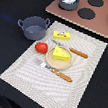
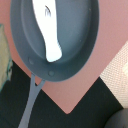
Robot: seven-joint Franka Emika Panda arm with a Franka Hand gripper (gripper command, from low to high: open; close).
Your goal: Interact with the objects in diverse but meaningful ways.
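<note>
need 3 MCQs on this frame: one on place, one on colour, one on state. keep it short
1. Where does the cheese wedge sit?
A. in the grey pot
B. on the tan plate
C. on the stove board

2. What colour is the tomato?
A. red
B. green
C. purple

3. What state is the grey pot in?
A. lying on its side
B. upright and holding the tomato
C. upright, nothing visible inside

Answers:
1 B: the exterior view shows the wedge resting on the tan plate in the middle of the placemat.
2 A: it is a red ball just off the plate, toward the exterior view's left.
3 C: its rim faces up and the interior looks bare; the tomato lies outside it on the mat.

The gripper is not visible in either view.
</note>
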